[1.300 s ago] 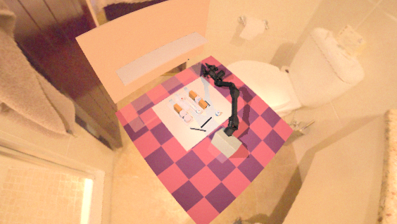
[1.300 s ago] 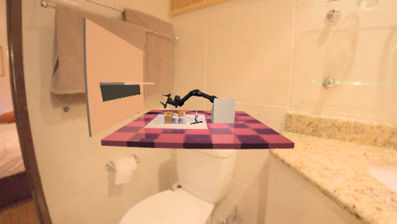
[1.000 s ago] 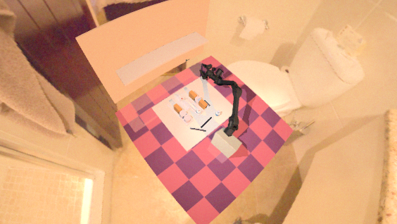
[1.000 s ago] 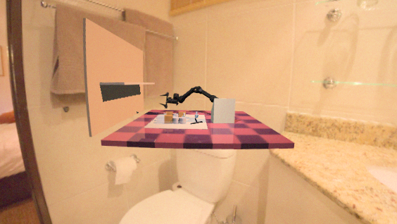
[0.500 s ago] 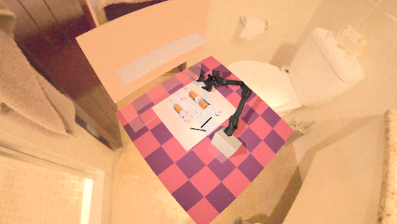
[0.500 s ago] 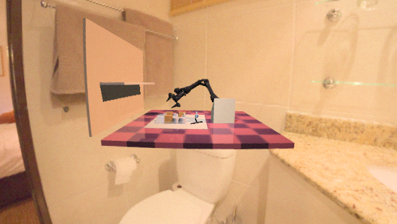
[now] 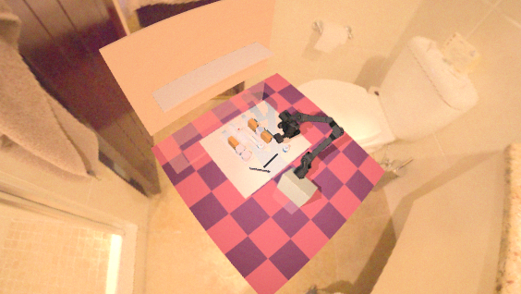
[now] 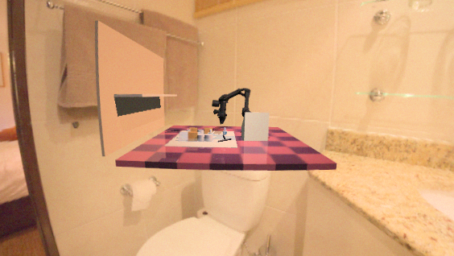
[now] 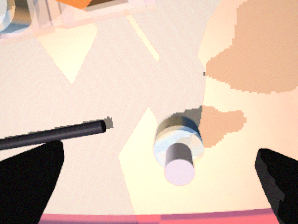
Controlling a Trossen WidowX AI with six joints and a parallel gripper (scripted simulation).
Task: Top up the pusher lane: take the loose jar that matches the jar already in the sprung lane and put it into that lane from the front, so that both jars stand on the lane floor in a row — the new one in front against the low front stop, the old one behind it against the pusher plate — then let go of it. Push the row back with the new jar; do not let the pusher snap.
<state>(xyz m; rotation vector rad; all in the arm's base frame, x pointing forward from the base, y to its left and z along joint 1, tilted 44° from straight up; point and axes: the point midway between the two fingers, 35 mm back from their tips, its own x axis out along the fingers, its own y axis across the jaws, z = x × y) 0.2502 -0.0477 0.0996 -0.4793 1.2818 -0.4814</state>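
Note:
The loose jar stands upright on the pale mat, pale blue and white with a narrower grey neck and a pinkish top. My gripper is open and empty, pointing down well above the mat. In the wrist view the jar is between the two fingers sideways, a little right of the middle. Clear-walled lanes with orange blocks stand further in on the mat. A jar is partly visible at the wrist view's top left. The pusher plate cannot be made out.
Two dark rods lie on the mat; one rod shows left of the jar in the wrist view. Pale round jars stand near the lanes. A grey block stands beside the arm's base. An upright board carries a shelf.

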